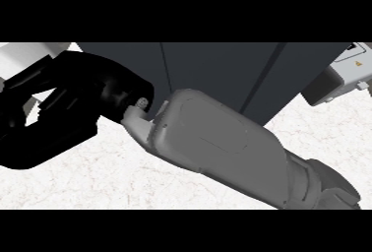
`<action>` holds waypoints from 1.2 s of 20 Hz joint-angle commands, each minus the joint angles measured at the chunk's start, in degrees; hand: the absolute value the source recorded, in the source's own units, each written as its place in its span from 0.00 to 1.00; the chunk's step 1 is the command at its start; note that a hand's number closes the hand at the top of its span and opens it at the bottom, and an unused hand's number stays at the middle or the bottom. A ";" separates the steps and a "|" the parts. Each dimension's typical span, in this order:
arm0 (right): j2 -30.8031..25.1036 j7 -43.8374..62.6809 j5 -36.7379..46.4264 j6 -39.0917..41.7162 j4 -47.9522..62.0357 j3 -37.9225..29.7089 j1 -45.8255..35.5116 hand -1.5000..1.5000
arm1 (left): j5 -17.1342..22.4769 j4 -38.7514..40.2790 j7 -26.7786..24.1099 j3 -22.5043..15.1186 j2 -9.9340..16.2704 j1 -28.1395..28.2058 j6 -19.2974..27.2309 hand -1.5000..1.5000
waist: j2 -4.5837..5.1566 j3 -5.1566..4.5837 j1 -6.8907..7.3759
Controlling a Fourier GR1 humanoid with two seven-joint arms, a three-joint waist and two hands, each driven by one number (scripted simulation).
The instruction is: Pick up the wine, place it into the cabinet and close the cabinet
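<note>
One grey forearm (218,147) comes in from the lower right and crosses the white counter (87,182) slantwise to the far left, where its black right hand (65,113) fills the left edge. The fingers (44,142) are curled round into a closed loop with a pale patch showing through the gap, and no bottle shows inside them, so where the wine is cannot be told. Behind the wrist stands the dark cabinet (218,64), filling the top middle, with a pale grey appliance (341,78) just beside it at the upper right
</note>
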 commanded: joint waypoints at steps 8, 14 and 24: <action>-1.52 -18.84 4.96 6.40 25.61 -7.64 -3.81 1.00 | 1.78 -0.94 3.89 4.02 0.76 -0.98 1.44 0.00 | -0.16 0.12 -2.35; -6.87 -21.62 4.90 9.00 29.24 -8.15 -0.85 1.00 | 1.29 0.09 2.70 4.61 0.25 0.97 -2.26 0.00 | 0.15 0.10 -2.62; -9.10 -26.20 4.02 9.41 31.16 -10.11 0.88 1.00 | 3.51 -1.99 4.79 2.42 -0.40 -0.73 -2.23 0.00 | 0.99 0.08 -4.55</action>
